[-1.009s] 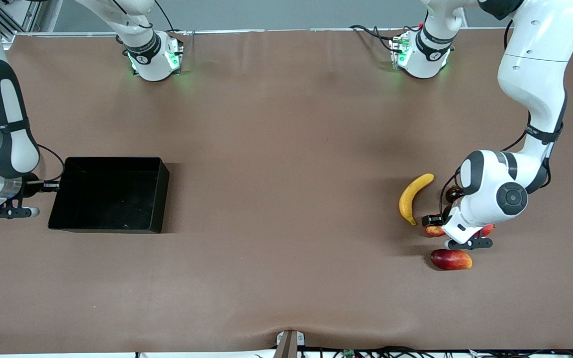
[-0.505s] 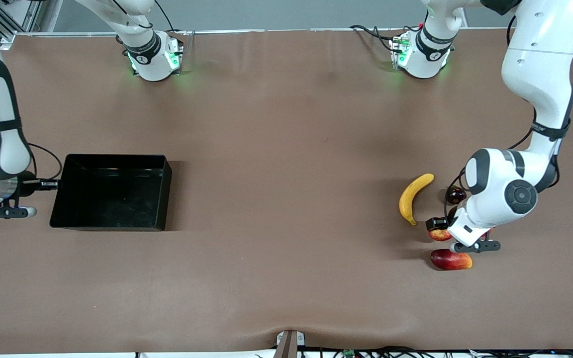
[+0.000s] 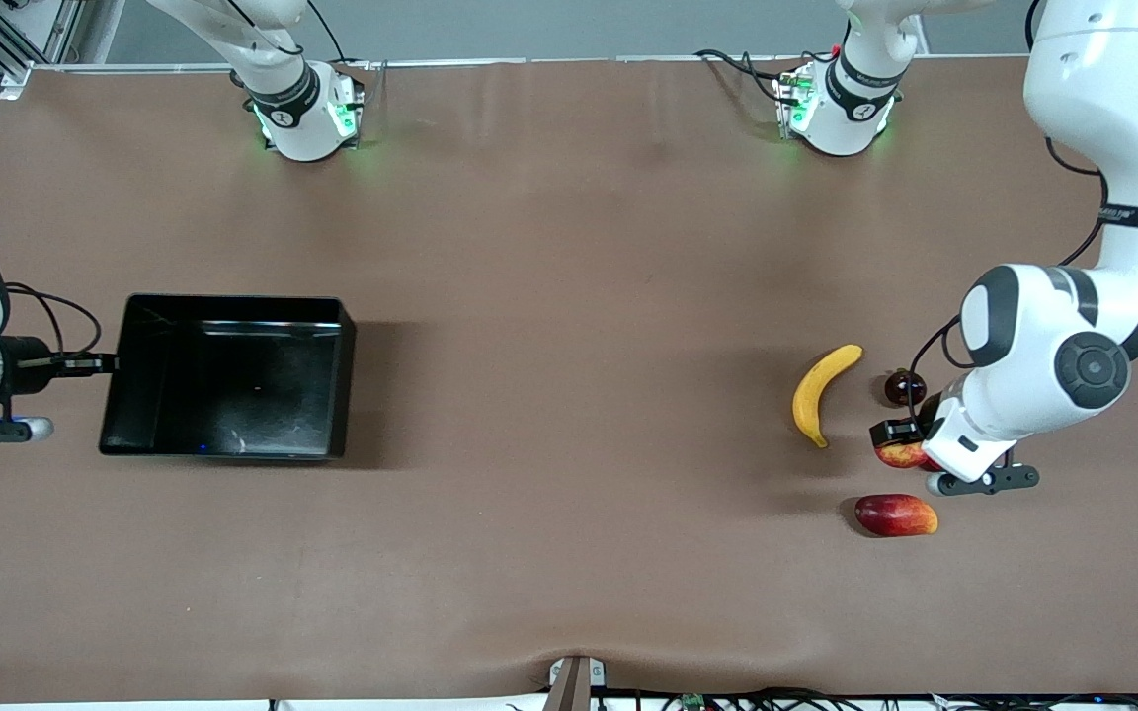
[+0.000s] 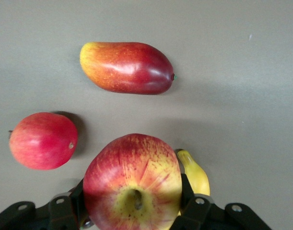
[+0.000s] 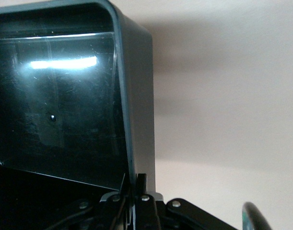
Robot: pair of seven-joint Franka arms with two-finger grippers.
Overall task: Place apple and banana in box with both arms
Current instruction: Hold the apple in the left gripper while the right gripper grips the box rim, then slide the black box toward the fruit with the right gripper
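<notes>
Two claws loaded: my left claw (image 4: 134, 218) grips the apple (image 4: 133, 182) above the counter (image 3: 569, 296) beside the banana (image 3: 823, 392), my right claw (image 5: 135, 201) pinches the box (image 3: 347, 380) wall; I'd carry steadily.

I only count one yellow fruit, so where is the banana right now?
The banana lies on the table toward the left arm's end, beside the apple that the left gripper holds.
</notes>
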